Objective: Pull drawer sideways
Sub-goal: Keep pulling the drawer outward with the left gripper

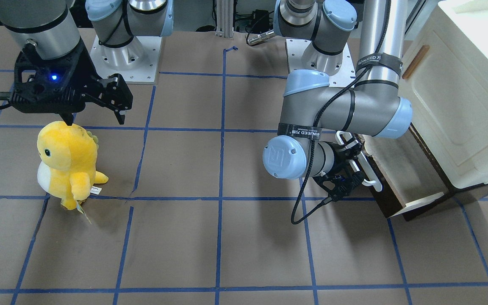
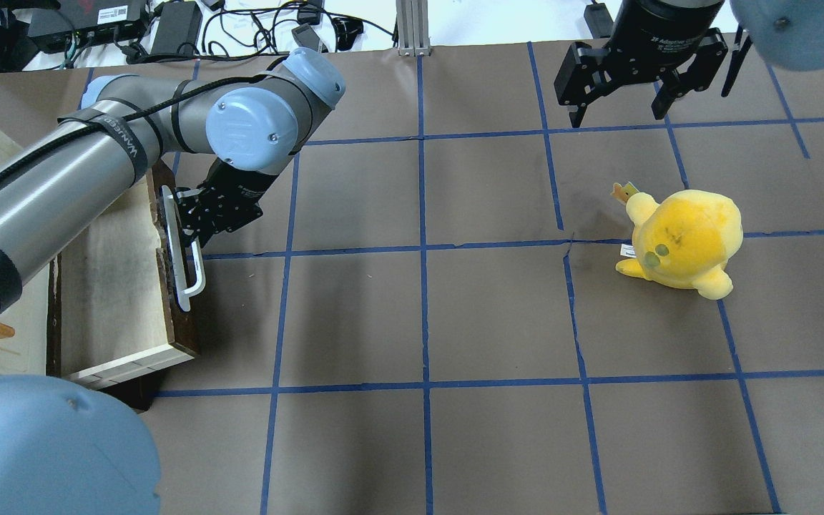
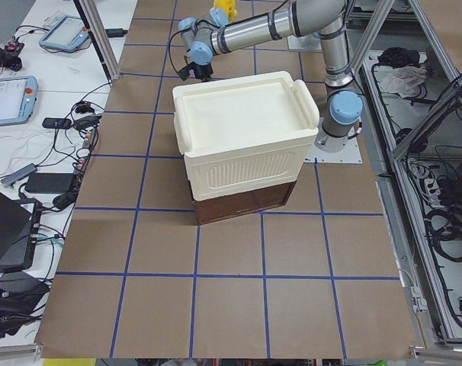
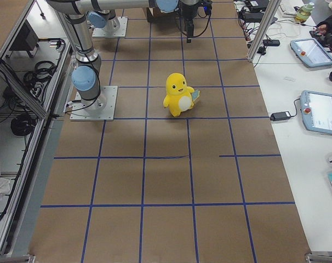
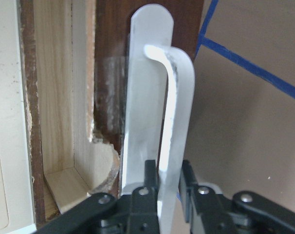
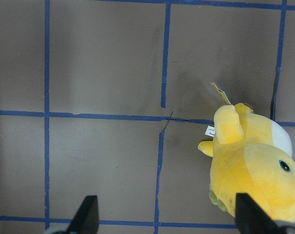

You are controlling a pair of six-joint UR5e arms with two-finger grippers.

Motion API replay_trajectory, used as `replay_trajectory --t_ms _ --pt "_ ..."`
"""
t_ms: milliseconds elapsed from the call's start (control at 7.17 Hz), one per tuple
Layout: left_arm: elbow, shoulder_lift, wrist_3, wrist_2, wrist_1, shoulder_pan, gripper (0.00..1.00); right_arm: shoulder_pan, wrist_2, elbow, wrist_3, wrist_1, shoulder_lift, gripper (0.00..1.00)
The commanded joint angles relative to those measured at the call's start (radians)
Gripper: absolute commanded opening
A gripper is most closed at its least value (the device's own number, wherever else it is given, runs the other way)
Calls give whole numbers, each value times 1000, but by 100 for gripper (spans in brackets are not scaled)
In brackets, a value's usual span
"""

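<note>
Two left-gripper fingers (image 5: 150, 176) around handle (image 5: 179, 107), wrist view alone

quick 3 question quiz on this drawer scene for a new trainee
1. True or false: the left gripper has its fingers shut on the white handle of the drawer.
2. The right gripper is: A) open and empty above the table; B) shut on the handle; C) reaching inside the drawer.
3. Fill in: the drawer's pale-wood interior is ___ (visible/hidden) in the overhead view.
Key: 1 true; 2 A; 3 visible.
</note>
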Motion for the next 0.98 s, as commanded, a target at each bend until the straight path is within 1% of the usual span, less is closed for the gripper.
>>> replay_trajectory --t_ms 0,418,558,697,836 --pt "3 -1 -5 -1 1 -5 0 0 -1 0 0 0 0 100" --pt "32 -20 -22 -13 -1 -27 0 0 0 0 0 0 0 100" --pt "32 -20 -22 -12 -1 -28 5 0 -1 0 0 0 0 100" --pt "32 -18 -17 -13 -3 -35 54 0 0 0 0 0 0 100" --pt "32 -6 -5 -12 -9 -35 86 0 0 0 0 0 0 100"
